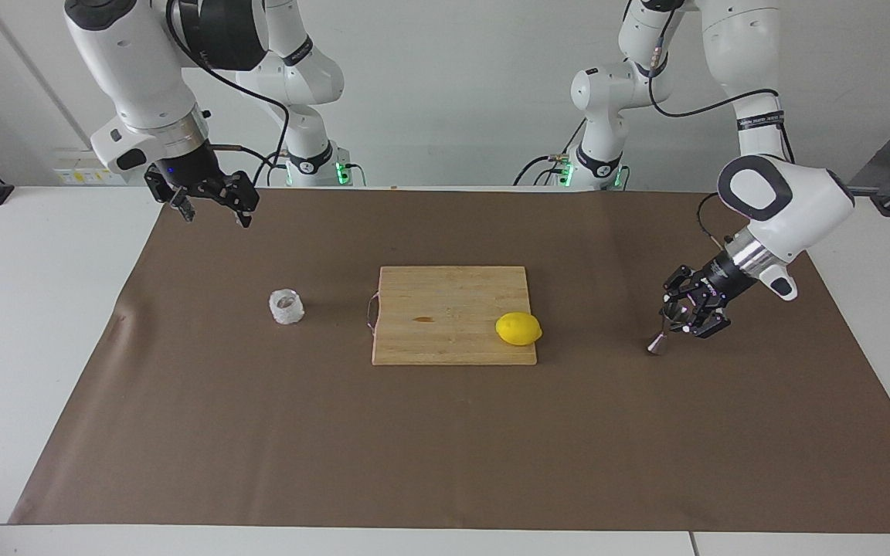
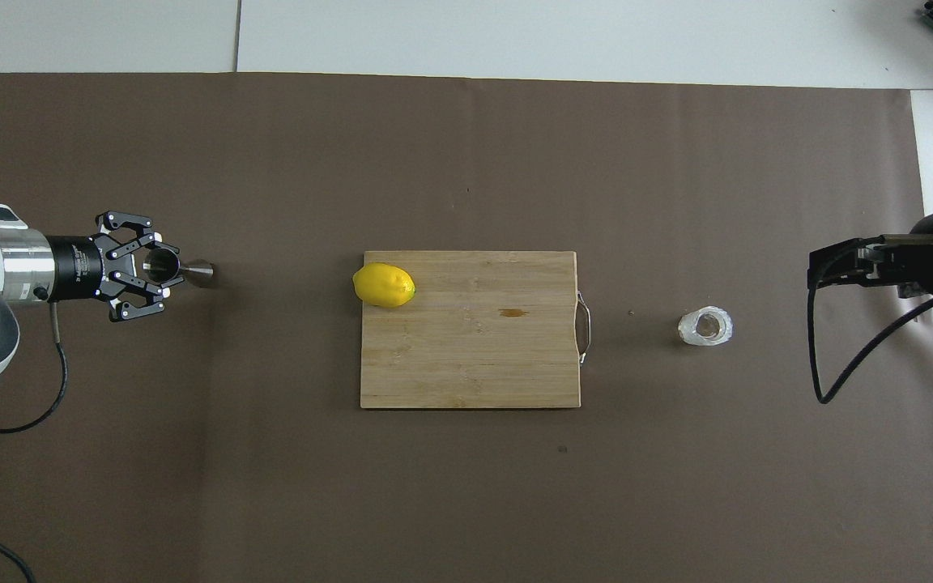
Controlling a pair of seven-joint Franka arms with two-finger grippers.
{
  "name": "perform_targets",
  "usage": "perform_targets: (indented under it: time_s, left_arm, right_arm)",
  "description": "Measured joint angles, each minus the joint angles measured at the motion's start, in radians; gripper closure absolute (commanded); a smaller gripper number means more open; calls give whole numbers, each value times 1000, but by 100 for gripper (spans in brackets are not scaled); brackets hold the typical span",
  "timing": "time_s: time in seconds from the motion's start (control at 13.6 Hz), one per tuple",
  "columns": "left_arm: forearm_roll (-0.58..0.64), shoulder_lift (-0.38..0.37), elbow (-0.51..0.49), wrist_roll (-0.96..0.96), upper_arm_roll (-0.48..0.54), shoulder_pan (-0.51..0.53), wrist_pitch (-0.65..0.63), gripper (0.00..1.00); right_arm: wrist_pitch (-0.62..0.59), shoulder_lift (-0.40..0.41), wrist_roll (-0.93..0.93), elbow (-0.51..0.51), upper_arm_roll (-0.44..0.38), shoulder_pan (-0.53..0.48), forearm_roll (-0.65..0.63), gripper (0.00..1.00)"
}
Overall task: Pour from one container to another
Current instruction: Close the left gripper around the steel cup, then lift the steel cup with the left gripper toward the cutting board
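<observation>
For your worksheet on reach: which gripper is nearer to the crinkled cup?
Right. The right gripper hangs in the air near the crinkled cup; the left gripper is at the jigger, past the cutting board.

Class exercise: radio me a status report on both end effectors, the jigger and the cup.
Left end effector closed on jigger, which looks not yet lifted. Right end effector open, waiting over the mat. Crinkled cup untouched beside cutting board. Lemon on board, not in the way.

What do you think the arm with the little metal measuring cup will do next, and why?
Probably lift it slightly. The left gripper has its fingers around the upper cone of the steel jigger, whose foot seems to rest on the brown mat. The crinkled cup sits at the right arm's end, where the right gripper waits open.
</observation>
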Motion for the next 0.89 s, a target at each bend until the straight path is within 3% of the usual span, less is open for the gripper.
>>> perform_targets:
  time_s: [0.37, 0.89]
  left_arm:
    - [0, 0, 54, -14, 0, 0, -78, 100]
    - [53, 0, 150, -173, -14, -34, -177, 100]
  right_arm:
    - [0, 0, 0, 0, 0, 0, 0, 0]
    - [0, 0, 0, 0, 0, 0, 0, 0]
